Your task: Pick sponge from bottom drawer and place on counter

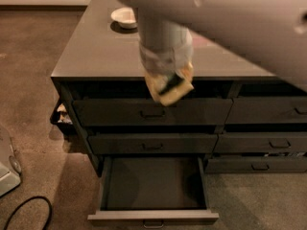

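My gripper hangs from the big white arm that fills the top right of the camera view. It is shut on the sponge, a small pale yellow block with a dark green layer. The sponge hangs in the air in front of the counter's front edge, a little higher than the counter top. The counter is a flat grey-brown top over dark drawers. The bottom drawer is pulled open below, and its inside shows nothing in it.
A white bowl sits at the back of the counter. Two shut drawers lie above the open one, with a neighbouring stack to the right. A black cable and a white object lie on the carpet at the left.
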`<state>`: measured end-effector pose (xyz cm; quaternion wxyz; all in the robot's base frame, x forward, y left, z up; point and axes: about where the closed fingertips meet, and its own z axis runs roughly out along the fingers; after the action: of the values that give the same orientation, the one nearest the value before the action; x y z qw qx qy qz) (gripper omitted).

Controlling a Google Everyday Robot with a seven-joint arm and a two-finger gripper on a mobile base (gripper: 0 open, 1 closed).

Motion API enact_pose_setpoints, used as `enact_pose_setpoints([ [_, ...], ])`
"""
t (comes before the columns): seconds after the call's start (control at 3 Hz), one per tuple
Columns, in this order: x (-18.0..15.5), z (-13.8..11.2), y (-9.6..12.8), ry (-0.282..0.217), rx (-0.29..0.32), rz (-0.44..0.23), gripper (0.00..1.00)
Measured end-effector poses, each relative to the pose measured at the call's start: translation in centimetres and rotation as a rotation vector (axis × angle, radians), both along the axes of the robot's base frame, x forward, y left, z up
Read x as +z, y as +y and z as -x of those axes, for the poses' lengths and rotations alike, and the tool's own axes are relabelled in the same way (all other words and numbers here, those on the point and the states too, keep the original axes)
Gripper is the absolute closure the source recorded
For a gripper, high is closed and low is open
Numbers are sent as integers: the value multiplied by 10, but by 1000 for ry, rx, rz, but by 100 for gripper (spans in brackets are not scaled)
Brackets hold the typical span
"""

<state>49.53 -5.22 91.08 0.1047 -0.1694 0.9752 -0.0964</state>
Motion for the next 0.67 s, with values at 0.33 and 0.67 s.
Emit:
enact_pose_setpoints([
  [0.33,18,-44,55,7,34,-71,100],
  [0.67,13,-90,111,64,47,-118,100],
])
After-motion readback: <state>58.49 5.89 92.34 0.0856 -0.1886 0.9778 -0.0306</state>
